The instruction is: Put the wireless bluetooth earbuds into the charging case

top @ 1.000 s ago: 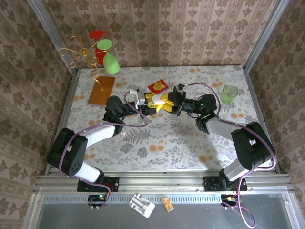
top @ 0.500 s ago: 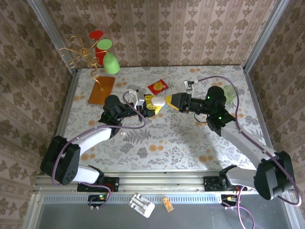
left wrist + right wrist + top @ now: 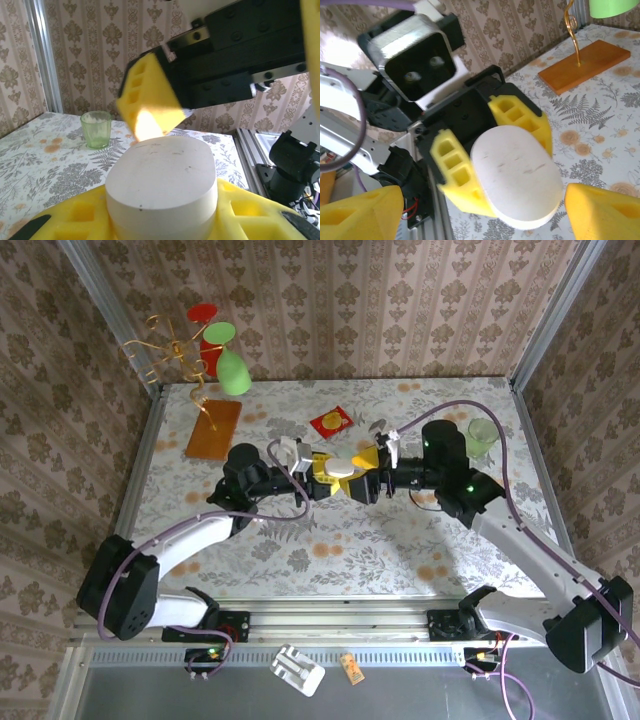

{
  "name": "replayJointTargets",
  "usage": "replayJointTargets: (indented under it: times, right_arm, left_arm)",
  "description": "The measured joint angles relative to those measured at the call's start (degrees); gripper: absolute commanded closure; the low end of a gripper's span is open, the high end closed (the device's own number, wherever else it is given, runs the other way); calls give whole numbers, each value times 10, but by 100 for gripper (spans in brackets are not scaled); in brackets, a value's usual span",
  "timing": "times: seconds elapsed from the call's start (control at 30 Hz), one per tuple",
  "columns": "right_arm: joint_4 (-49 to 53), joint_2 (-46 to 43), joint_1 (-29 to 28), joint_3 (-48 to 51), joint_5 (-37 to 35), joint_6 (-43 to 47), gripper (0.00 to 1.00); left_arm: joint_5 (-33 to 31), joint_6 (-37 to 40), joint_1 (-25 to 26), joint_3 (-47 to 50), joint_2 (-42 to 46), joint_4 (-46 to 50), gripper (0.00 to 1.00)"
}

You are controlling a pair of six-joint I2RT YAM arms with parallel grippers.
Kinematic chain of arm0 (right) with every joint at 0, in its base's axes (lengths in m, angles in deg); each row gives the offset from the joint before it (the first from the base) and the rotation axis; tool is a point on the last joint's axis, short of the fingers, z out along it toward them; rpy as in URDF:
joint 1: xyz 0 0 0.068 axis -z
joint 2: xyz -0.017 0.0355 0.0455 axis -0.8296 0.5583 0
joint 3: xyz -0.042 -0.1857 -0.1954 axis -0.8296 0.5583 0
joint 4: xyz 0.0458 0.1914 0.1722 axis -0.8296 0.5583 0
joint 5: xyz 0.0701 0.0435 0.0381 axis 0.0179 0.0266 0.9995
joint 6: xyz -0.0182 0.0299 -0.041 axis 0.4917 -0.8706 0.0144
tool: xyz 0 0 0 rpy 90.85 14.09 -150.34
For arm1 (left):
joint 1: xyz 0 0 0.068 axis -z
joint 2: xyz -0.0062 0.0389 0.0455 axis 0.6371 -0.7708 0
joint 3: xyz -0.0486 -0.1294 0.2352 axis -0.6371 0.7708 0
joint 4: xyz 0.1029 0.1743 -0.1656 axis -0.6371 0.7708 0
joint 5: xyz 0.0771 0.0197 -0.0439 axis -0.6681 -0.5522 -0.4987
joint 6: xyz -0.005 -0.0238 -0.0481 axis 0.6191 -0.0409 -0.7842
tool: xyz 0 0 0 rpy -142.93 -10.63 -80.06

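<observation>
**Case clamped in the left pincer, right pincer spread wide beside it**

From above, both arms meet over the middle of the floral-patterned table (image 3: 330,540). The left gripper (image 3: 333,478) has its yellow fingers clamped on a white oval plastic charging case (image 3: 340,468), held near the centre with its lid closed. The right gripper (image 3: 363,475) faces it from the right, jaws well apart, one to either side of the case's end. A green glass cup (image 3: 482,436) stands at the right and a red square packet (image 3: 331,421) lies above the grippers.

In the left wrist view, the case (image 3: 162,180) sits low and central between the yellow fingers (image 3: 75,220). One of the right gripper's yellow fingers (image 3: 150,100) hangs just above it, and the cup (image 3: 96,129) stands at the left.

In the right wrist view, the case (image 3: 517,175) fills the centre, gripped from both sides by the left gripper (image 3: 487,142). The right gripper's fingertips (image 3: 360,210) sit in the two bottom corners, clear of it.
</observation>
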Motion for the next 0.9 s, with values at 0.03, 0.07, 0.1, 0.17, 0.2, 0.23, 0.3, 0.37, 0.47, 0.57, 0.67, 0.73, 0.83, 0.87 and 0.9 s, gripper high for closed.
replayJointTargets:
  times: [0.03,0.07,0.1,0.17,0.2,0.23,0.3,0.37,0.47,0.57,0.67,0.73,0.83,0.87,0.9]
  right_arm:
    - [4,6,-1,-3,0,11,16]
    - [9,10,-1,-5,-2,19,16]
    - [12,14,-2,-6,-2,26,16]
    - [17,21,-2,-6,-9,37,16]
    - [19,24,-2,-6,-12,40,17]
    - [19,27,-2,-6,-15,42,17]
    - [19,29,0,-6,-20,41,18]
    - [16,30,5,-6,-29,33,19]
    - [10,30,15,-6,-30,23,20]
    - [3,30,19,-7,-30,15,20]
    - [2,30,23,-15,-32,12,20]
    - [1,30,24,-23,-35,11,20]
    - [0,30,25,-35,-42,8,20]
    - [-1,30,26,-39,-44,7,20]
    - [0,30,26,-43,-45,5,21]
  left_arm:
    - [0,1,3,0,4,4,78]
    - [0,3,6,-1,6,7,78]
    - [0,4,8,-2,7,10,78]
    - [0,7,12,-3,8,16,78]
    - [0,7,14,-3,8,19,78]
    - [0,9,14,-3,8,22,78]
    - [0,13,14,-3,8,26,78]
    - [0,18,14,-3,9,26,78]
    - [-8,23,14,-3,11,31,78]
    - [-12,29,14,-3,13,42,78]
    - [-13,36,14,-3,18,54,78]
    - [-13,42,14,-1,24,56,79]
    - [-13,53,16,6,37,56,79]
    - [-13,58,18,8,40,56,79]
    - [-13,62,19,10,43,57,79]
